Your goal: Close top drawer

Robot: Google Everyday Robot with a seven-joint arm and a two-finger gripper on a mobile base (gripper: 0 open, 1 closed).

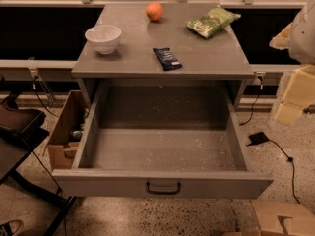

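The top drawer [162, 183] is pulled far out of the grey cabinet [162, 58]. Its wide grey front faces me, with a dark loop handle [163, 188] at mid-front. Its deep tray [162, 149] is empty and speckled with dust. My gripper [294, 96] shows as cream-coloured parts at the right edge of the view. It hangs above the floor, to the right of the drawer's right wall and apart from it, well away from the handle.
On the cabinet top lie a white bowl [103, 37], an orange [154, 11], a green snack bag [212, 21] and a dark bar [167, 58]. A cardboard box [64, 132] stands left of the drawer. A cable and plug [258, 138] lie on the floor at the right, and another box [283, 220] sits at the lower right.
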